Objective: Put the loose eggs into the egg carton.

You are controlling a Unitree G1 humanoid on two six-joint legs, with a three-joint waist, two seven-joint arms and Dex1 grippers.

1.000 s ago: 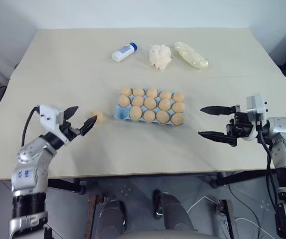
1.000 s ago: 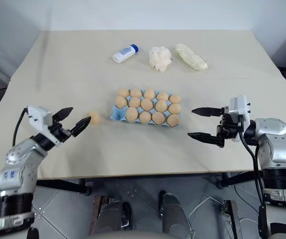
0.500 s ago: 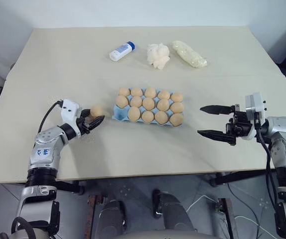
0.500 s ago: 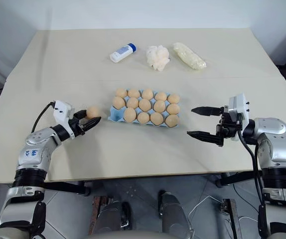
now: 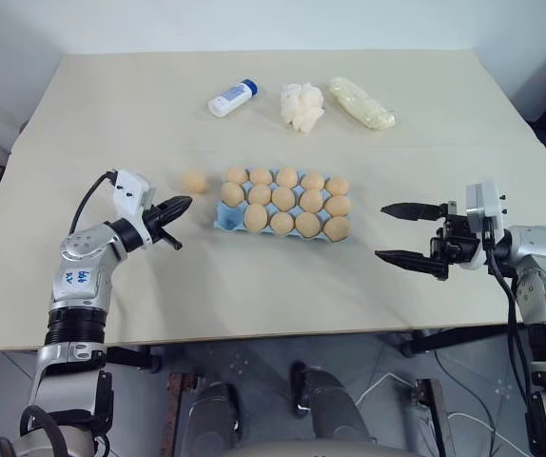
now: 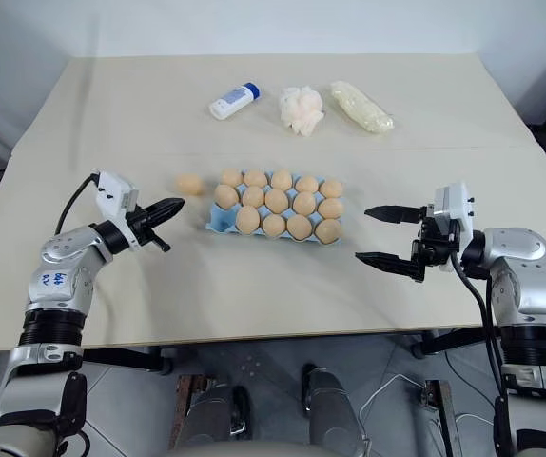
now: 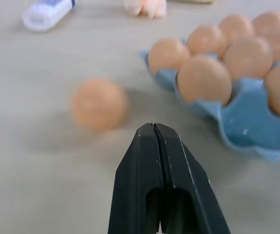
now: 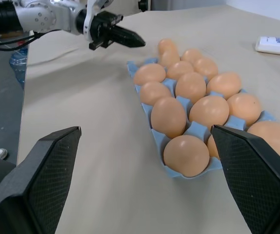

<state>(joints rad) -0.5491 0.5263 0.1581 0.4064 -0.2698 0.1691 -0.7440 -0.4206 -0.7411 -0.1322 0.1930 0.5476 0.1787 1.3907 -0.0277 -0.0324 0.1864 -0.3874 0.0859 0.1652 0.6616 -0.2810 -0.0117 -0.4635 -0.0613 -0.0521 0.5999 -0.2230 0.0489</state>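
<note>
A broad, matte beige table (image 5: 111, 114) carries everything here. Near its middle lies the egg carton (image 5: 230, 217), a light blue moulded tray with scalloped walls, and smooth tan-orange eggs stand in its cups in three rows. Along the far side lie a pale yellow oblong bag (image 5: 363, 104), soft and wrinkled, a lumpy white wad (image 5: 302, 105), and a small white bottle (image 5: 230, 98) on its side with a blue cap.

One loose egg (image 5: 194, 181) rests on the bare tabletop just beside the carton's far left corner, apart from it by a narrow strip of table. It is a small, smooth oval, the same warm colour as the ones in the cups.

The left gripper (image 5: 180, 203) lies low over the table with its two black fingers pressed flat together, nothing between them. Its tip points toward the carton; the loose egg sits just beyond and to one side of it, near but not touching.

The right gripper (image 5: 395, 231), on the carton's other side and well apart from it, points toward the tray with its textured black fingers (image 8: 50, 170) spread wide and empty.
</note>
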